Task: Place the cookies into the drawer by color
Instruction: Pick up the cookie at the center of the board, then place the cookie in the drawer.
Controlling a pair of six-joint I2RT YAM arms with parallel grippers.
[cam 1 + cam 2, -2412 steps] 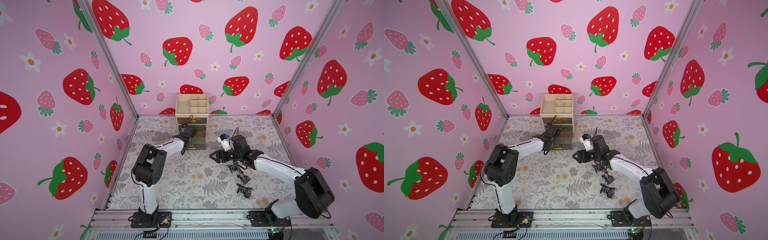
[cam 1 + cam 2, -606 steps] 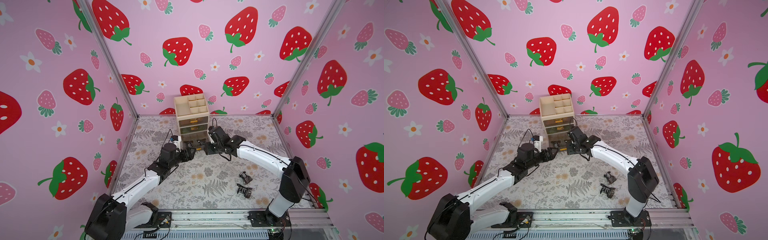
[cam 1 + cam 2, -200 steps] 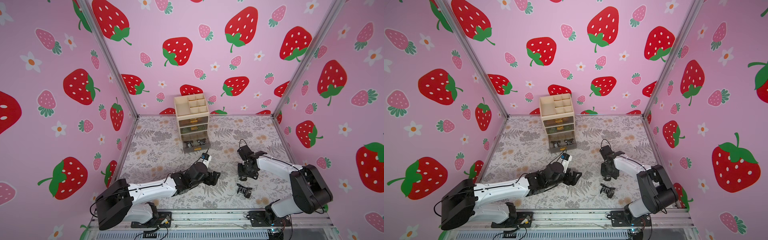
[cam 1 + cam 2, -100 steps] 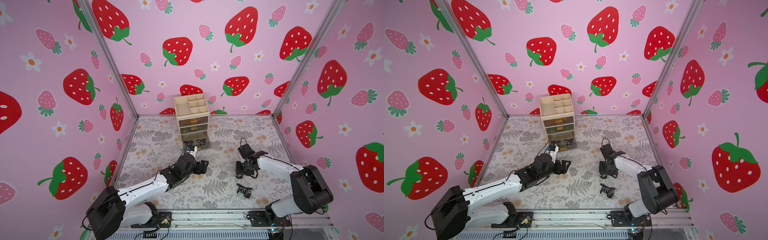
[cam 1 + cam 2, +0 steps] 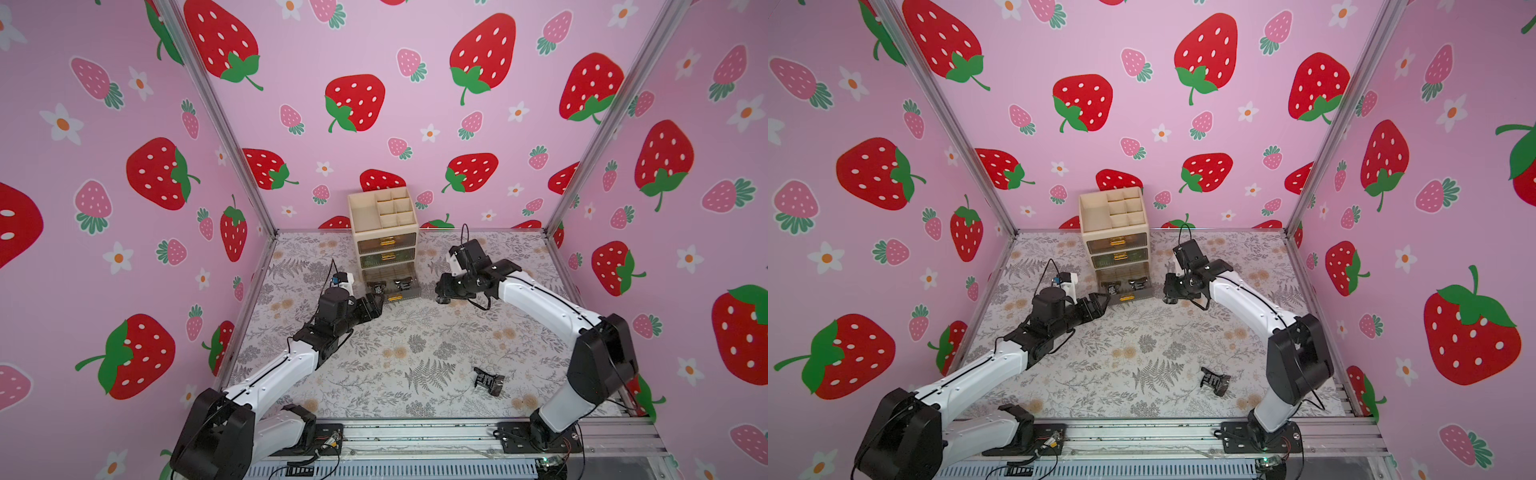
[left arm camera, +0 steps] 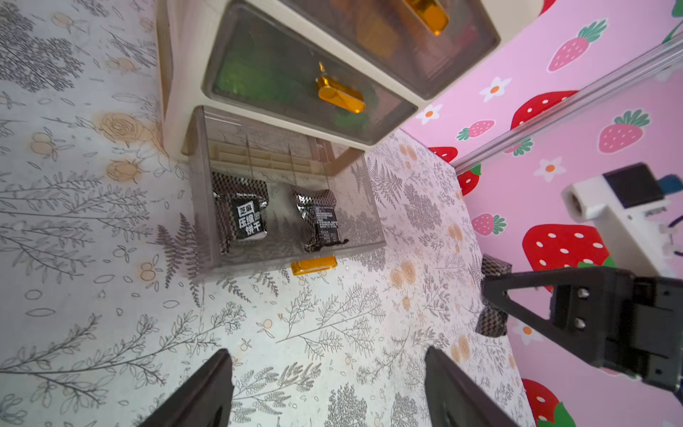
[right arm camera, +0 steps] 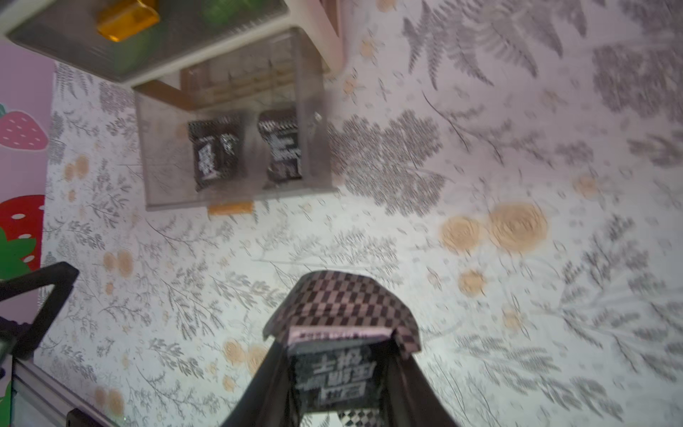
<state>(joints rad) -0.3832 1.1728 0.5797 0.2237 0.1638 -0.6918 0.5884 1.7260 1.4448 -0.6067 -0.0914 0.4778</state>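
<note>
Scanning from the left: the left gripper (image 5: pixel 372 304) is held well above the table cover (image 5: pixel 415 345), a pale cloth printed with grey ferns and tan blossoms. Its matte black, wedge-shaped fingers (image 6: pixel 207 388) are spread wide with nothing between them, the tips pointing at the bottom drawer's front and close to it.

Centre, against the back wall: the drawer organizer (image 5: pixel 384 232), a beige plastic box with a divided tray top.
- Three smoky translucent drawers, each with a glossy gold handle.
- Orange shapes show through the top drawer (image 6: pixel 406 29) and green ones through the middle drawer (image 6: pixel 281 77). Both are pushed in.
- The bottom drawer (image 6: pixel 207 207) is pulled out onto the cloth.
- Two black cookies lie side by side in it, apart from each other, in shiny wrappers with a checkered weave pattern and flared crimped ends.
- The first boxed cookie (image 6: pixel 240 218) shows bold white characters; the second boxed cookie (image 6: pixel 319 222) shows fine print.

Right of the organizer: the right gripper (image 5: pixel 1170 293) hovers just beside the open drawer, jaws clamped on the held cookie (image 7: pixel 343 307). This one has the same black checkered foil, with its crimped end fanning out past the fingertips.

Far right, near the front rail: a loose cookie (image 5: pixel 488 379), black and crinkled, lies alone on the cloth, well apart from both arms.
</note>
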